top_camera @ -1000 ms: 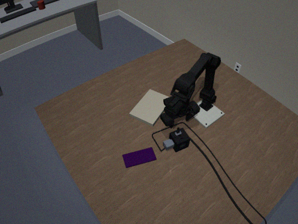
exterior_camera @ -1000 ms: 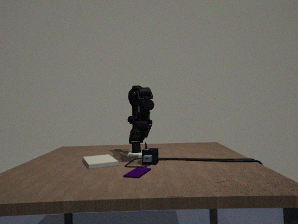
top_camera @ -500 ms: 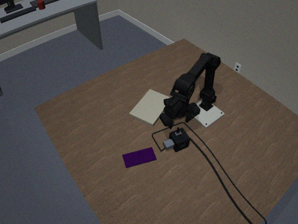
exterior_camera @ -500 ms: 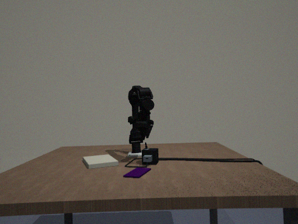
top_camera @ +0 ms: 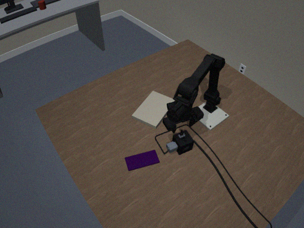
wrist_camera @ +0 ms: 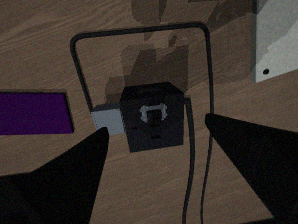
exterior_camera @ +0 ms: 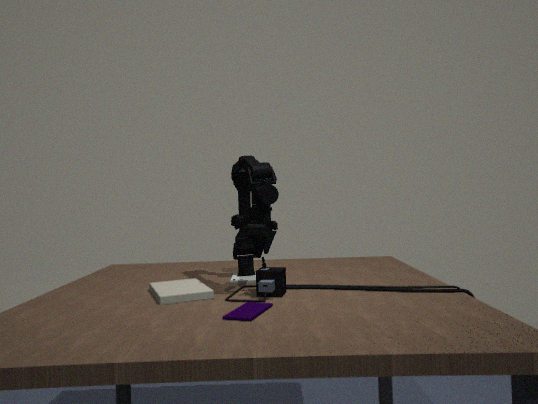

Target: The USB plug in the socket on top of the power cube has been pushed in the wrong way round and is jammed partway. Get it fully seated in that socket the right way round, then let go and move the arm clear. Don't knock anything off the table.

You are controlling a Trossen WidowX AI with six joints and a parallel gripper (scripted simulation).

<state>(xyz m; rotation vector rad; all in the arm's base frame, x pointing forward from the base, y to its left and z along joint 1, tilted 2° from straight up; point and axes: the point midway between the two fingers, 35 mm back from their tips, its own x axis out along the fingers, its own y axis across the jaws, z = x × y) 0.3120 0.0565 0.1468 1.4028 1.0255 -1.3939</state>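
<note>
The black power cube (top_camera: 185,145) (exterior_camera: 277,281) (wrist_camera: 171,135) stands on the table. The USB plug (top_camera: 182,132) (exterior_camera: 264,262) (wrist_camera: 154,116) stands up from its top as a small dark stub, with light grey bracket-like marks around its base. Which way round it sits and how deep cannot be told. My gripper (top_camera: 182,127) (wrist_camera: 157,124) is open and empty. In the wrist view its fingertips are on either side of the cube and plug, well apart from the plug. In the top view it hangs above and behind the cube.
A grey block (top_camera: 172,147) (exterior_camera: 266,286) (wrist_camera: 108,121) sticks out of the cube's side; its black cable (top_camera: 160,145) (wrist_camera: 140,31) loops around behind the cube. A second cable runs off beside it. A purple slab (top_camera: 142,160) (exterior_camera: 248,311) (wrist_camera: 32,113) and cream slab (top_camera: 152,108) (exterior_camera: 181,291) lie nearby.
</note>
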